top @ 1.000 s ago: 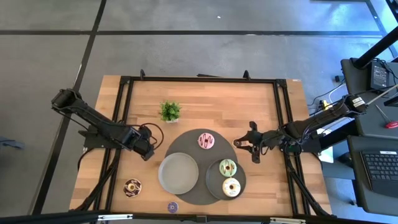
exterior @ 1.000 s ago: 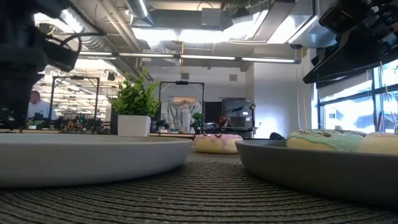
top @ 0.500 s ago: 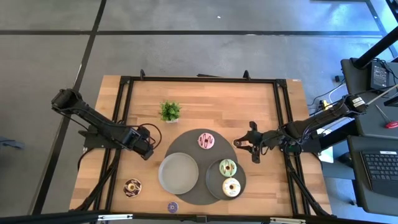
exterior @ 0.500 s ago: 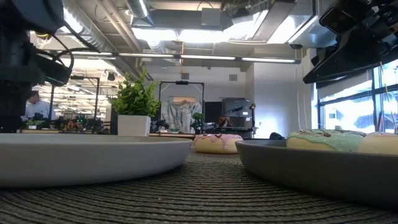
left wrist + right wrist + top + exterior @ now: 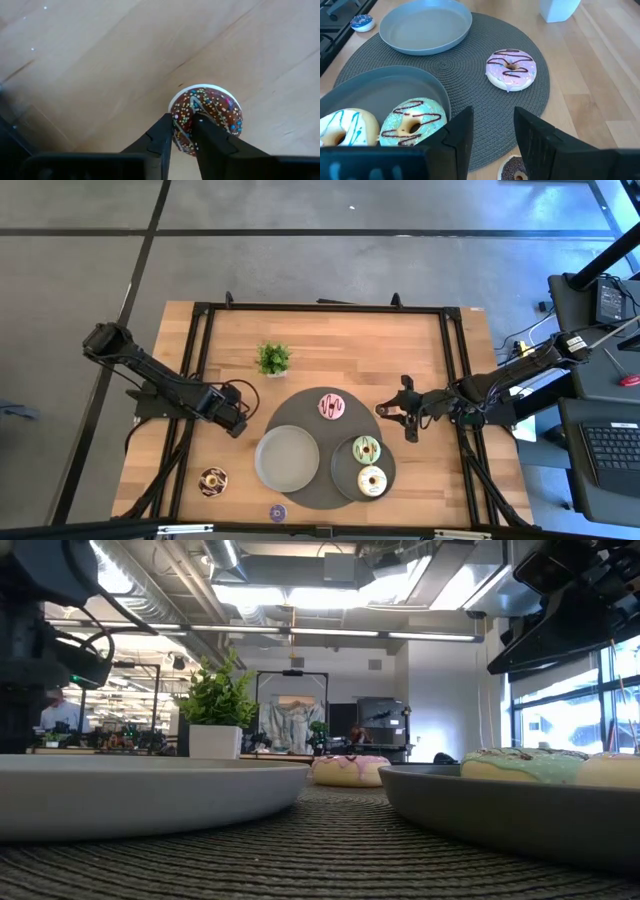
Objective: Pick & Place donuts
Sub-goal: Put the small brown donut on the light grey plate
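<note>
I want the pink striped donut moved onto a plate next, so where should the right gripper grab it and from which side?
Come straight down on the pink striped donut, one finger in its centre hole, one outside, pinching the ring wall. It lies flat on the woven mat, so its low rounded sides offer little hold. The open right gripper is nearest.

The cream donut [image 5: 340, 128] and a tiny dark donut [image 5: 514, 170] are cut off.
</note>
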`<control>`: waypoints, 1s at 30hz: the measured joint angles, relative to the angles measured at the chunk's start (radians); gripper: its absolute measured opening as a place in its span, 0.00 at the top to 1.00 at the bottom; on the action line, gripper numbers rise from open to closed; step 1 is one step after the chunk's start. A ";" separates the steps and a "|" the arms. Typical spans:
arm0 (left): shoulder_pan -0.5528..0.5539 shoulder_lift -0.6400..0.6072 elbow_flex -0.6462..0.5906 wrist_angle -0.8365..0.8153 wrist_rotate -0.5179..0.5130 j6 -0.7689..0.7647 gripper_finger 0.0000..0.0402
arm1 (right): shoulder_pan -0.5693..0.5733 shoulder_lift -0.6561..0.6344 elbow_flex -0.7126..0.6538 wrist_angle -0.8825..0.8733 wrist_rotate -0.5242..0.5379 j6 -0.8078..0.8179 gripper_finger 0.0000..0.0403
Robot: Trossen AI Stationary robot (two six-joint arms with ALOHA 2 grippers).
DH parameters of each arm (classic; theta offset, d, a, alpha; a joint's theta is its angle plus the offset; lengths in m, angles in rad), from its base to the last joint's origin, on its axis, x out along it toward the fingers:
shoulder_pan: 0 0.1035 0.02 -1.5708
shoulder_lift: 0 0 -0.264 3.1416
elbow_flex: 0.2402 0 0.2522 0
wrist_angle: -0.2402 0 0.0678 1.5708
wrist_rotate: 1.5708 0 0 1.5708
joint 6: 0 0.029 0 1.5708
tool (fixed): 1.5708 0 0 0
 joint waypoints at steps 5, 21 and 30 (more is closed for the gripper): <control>0.000 0.000 0.033 -0.004 0.021 0.025 0.90 | 0.000 0.000 0.000 0.000 0.000 0.000 0.65; -0.002 0.064 0.209 0.469 -0.086 0.398 0.96 | 0.000 0.000 0.000 0.000 0.000 -0.020 0.65; -0.001 0.273 0.209 0.656 0.034 0.452 0.97 | 0.000 0.000 -0.001 0.006 0.000 -0.020 0.65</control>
